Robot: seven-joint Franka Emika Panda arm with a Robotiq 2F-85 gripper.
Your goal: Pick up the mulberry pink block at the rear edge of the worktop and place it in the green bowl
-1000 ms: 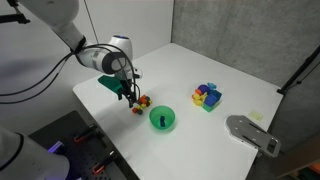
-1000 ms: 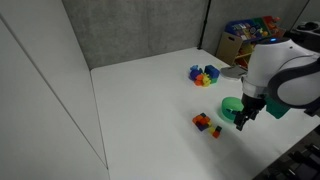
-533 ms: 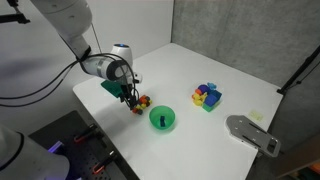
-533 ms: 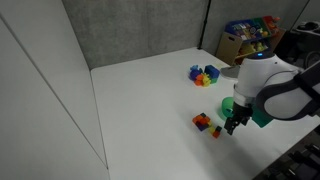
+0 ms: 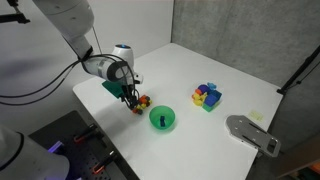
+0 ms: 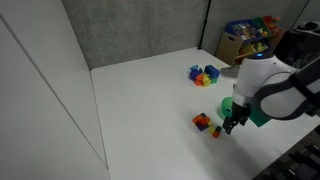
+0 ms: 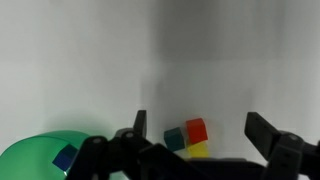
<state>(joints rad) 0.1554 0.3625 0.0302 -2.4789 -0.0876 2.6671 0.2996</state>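
The green bowl (image 5: 162, 119) stands near the table's edge; it also shows in the other exterior view (image 6: 233, 105) and at the wrist view's bottom left (image 7: 35, 156), with a blue block (image 7: 65, 157) in it. My gripper (image 5: 131, 96) (image 6: 231, 126) is open and low over a small cluster of a red block (image 7: 196, 129), a teal block (image 7: 175, 139) and a yellow block (image 7: 198, 151), which lie between the fingers (image 7: 196, 122). I cannot make out a mulberry pink block for certain.
A second cluster of coloured blocks (image 5: 207, 96) (image 6: 204, 75) sits farther along the white table (image 5: 230, 75). A grey metal base (image 5: 252, 133) lies by one corner. Shelves with toys (image 6: 250, 38) stand beyond the table.
Over the last second my gripper has come down and closer to the small block cluster beside the bowl. It has kept moving down slowly for the last half second.
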